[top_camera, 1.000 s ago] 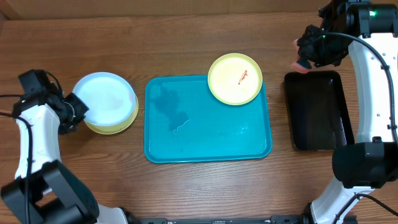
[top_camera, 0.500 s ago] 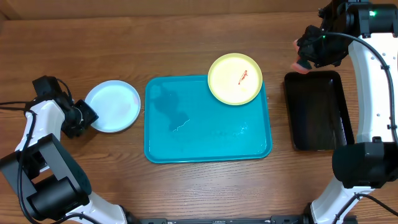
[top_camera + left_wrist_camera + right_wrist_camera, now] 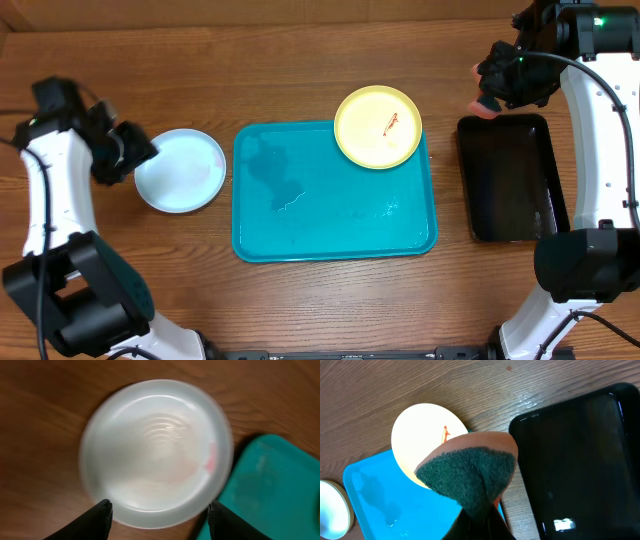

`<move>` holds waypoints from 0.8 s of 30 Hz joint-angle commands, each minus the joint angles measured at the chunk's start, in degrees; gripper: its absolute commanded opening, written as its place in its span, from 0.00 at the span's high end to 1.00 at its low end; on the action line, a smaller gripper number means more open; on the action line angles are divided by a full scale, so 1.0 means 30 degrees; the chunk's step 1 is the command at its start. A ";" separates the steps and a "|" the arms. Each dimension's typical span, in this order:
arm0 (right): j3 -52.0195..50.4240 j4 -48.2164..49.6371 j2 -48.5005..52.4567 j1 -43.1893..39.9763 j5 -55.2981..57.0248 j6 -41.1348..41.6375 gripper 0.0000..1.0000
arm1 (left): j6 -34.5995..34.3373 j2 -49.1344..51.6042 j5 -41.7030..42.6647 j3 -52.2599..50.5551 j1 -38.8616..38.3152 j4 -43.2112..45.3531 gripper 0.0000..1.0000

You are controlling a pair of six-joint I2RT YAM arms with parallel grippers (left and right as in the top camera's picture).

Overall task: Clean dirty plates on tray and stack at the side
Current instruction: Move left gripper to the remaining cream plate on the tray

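On the teal tray's (image 3: 330,225) far right corner, a yellow-green plate (image 3: 378,126) bears a red smear, likely next for the sponge (image 3: 470,472) clamped in the right gripper (image 3: 488,98) nearby. Left of the tray, the light blue plate (image 3: 180,170) sits on a yellow plate, seemingly the side stack. The left gripper (image 3: 160,507) hangs over it, spread wide and empty.

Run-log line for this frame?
left claw open at edge of blue plate beside tray | right claw shut on sponge | smeared yellow plate on tray
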 commanded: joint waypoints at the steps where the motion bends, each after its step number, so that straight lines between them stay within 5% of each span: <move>1: 0.0474 0.0051 -0.0299 -0.0131 -0.0022 -0.0131 0.96 | 0.0124 -0.0510 0.1938 0.0823 -0.2514 -0.0168 0.37; 12: 0.0474 -0.0306 -0.0299 -0.0131 -0.0015 -0.0138 0.96 | -0.3585 -0.0153 0.1523 0.0823 -1.0593 0.5785 0.32; 24: 0.0474 -0.0415 -0.0299 -0.0131 -0.0029 -0.0466 0.96 | -0.6339 0.4422 0.0335 0.0838 -1.5103 1.0746 0.30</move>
